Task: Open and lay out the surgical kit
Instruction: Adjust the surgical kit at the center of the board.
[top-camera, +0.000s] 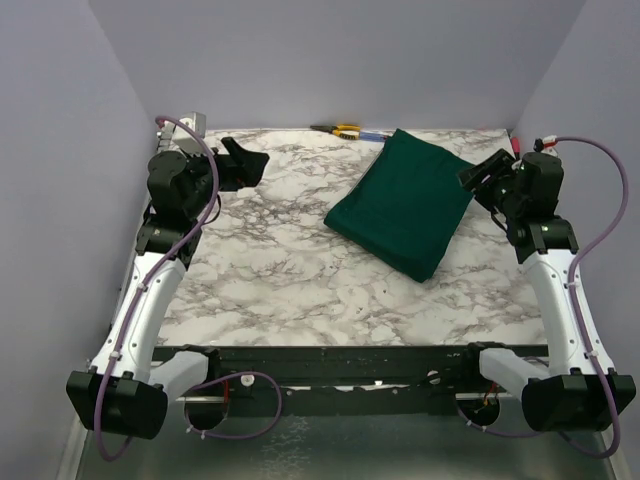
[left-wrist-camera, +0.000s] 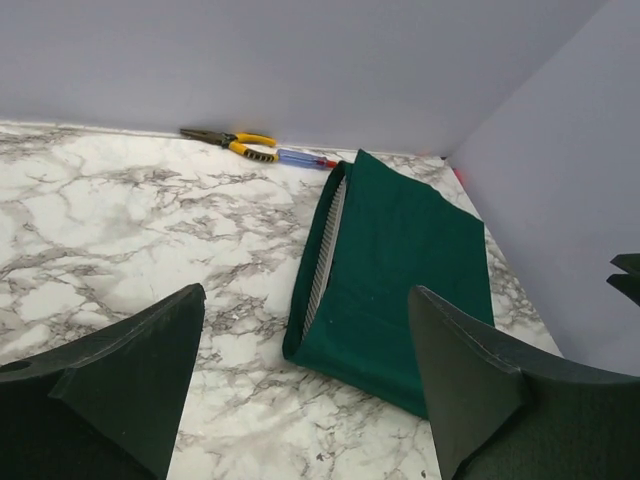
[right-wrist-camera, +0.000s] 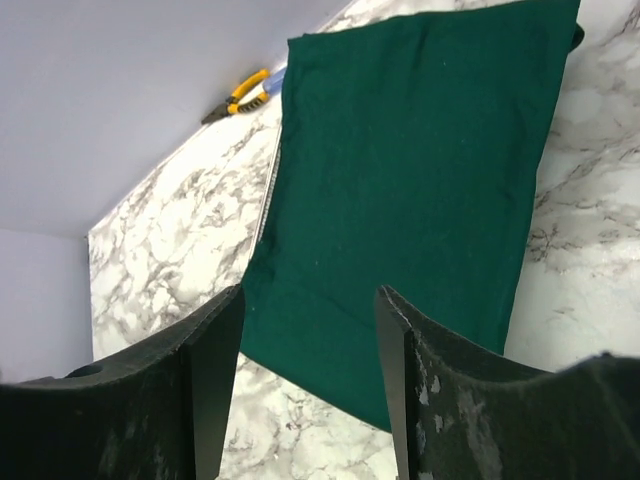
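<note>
The surgical kit (top-camera: 405, 200) is a folded dark green cloth bundle lying on the marble table right of centre. It also shows in the left wrist view (left-wrist-camera: 400, 270) and the right wrist view (right-wrist-camera: 410, 170). A steel mesh tray edge (left-wrist-camera: 325, 250) peeks from the bundle's open side. Packets, forceps and clamps are hidden inside. My left gripper (top-camera: 243, 162) is open and empty, above the table's far left, well apart from the kit. My right gripper (top-camera: 484, 172) is open and empty, just right of the kit's right edge, above it.
A yellow-handled tool (top-camera: 338, 128) and a red and blue pen (top-camera: 372, 134) lie by the back wall, just behind the kit. Purple walls close in the table on three sides. Bare marble (top-camera: 280, 270) lies left of and in front of the kit.
</note>
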